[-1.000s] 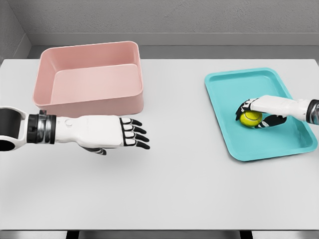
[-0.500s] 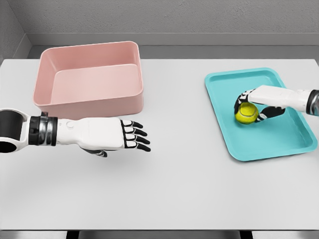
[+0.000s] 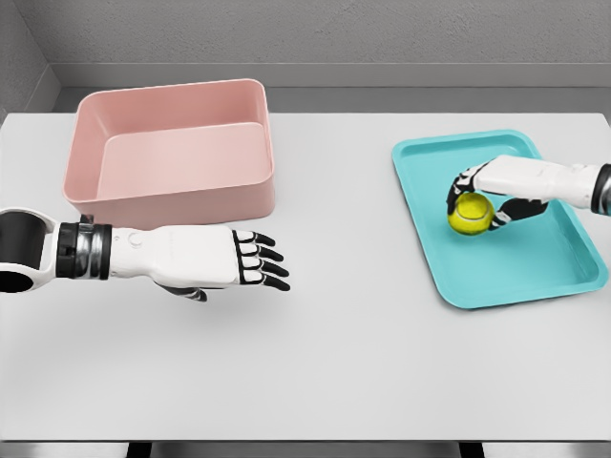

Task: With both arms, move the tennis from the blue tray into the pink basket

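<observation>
Over the blue tray (image 3: 535, 277) at the right of the desk (image 3: 363, 363), the right robot hand (image 3: 479, 191) has its fingers curled round the tennis ball (image 3: 471, 214), pinching it from above and from the far side. The ball sits over the middle of the tray; it seems to be lifted just clear of the tray floor, though from this angle I cannot be sure it is not touching. Gripping from the top leaves the ball's underside free, which would suit passing it across to the other arm.

Near the left of the desk, the left robot hand (image 3: 243, 260) hangs with its fingers spread and relaxed, holding nothing, pointing right toward the tray. It waits just in front of the pink basket (image 3: 172, 205), probably so it can take the ball midway and carry it the short way back. The basket holds nothing visible.
</observation>
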